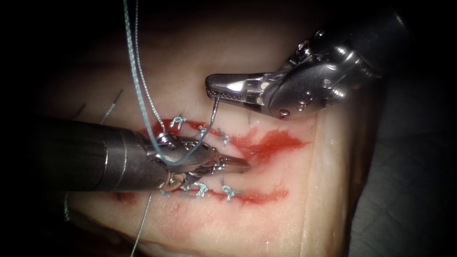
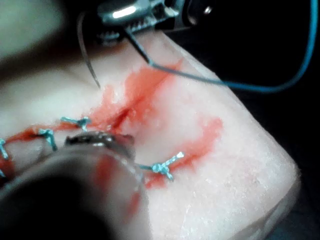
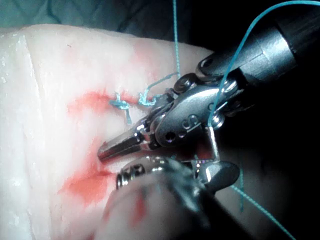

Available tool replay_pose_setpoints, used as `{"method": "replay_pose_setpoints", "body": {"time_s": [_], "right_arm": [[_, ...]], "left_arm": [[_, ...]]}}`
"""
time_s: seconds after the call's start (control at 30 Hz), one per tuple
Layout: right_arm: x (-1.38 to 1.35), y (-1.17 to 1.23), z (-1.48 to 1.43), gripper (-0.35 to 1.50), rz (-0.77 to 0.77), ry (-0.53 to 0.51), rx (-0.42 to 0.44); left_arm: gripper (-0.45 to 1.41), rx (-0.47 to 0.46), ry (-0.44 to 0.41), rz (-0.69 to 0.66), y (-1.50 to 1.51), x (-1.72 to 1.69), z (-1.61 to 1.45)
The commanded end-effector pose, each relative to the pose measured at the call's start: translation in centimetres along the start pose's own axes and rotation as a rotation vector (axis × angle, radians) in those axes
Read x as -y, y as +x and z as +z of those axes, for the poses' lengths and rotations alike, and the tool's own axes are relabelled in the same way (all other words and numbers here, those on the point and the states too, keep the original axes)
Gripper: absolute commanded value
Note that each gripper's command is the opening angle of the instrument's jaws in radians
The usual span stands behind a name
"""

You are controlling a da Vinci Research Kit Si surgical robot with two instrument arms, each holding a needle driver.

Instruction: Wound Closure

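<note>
Endoscope view had the right tool (image 1: 209, 88) reaching in from the right, its jaws clamped on the needle (image 1: 215, 110) near one end. The needle hung down from the jaws and its tip was free above the tissue (image 1: 285, 200), short of the cut. The left tool (image 1: 240, 164) lay low over the cut with its jaws together, holding nothing that I could see. Thread (image 1: 138, 81) ran down from above and looped around the left tool's wrist. Red fluid (image 1: 273, 142) lay along the cut. From the left wrist camera, the needle (image 2: 89, 62) curved down from the right tool (image 2: 117, 25), its tip free above the tissue (image 2: 240, 165), and thread (image 2: 225, 82) trailed from those jaws. The right wrist camera showed the left tool (image 3: 112, 149) closed over the cut.
</note>
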Motion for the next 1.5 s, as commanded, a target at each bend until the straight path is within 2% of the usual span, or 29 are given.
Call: {"method": "replay_pose_setpoints", "body": {"time_s": [0.03,0.17,0.27,0.67,0.93,1.5], "right_arm": [[-0.02,0.0,0.1,-0.35,-0.003,0.003,0.006],[-0.02,-0.01,0.1,-0.35,-0.014,-0.003,0.009],[-0.02,0.01,0.09,-0.35,-0.17,-0.052,0.01],[-0.1,0.04,0.08,-0.35,-0.124,-0.038,0.015],[-0.23,0.11,0.11,-0.35,-0.128,-0.075,0.009],[-0.23,0.11,0.1,-0.35,-0.124,-0.151,-0.014]], "left_arm": [[-0.45,0.001,0.0,0.001,-0.01,-0.02,0.07],[-0.45,0.001,0.0,0.001,-0.01,-0.02,0.07],[-0.45,0.001,0.0,0.001,-0.01,-0.01,0.07],[-0.45,0.001,-0.001,0.001,0.0,-0.01,0.07],[-0.45,0.001,-0.001,0.001,0.0,-0.01,0.07],[-0.45,0.001,-0.001,0.001,0.0,-0.01,0.07]]}}
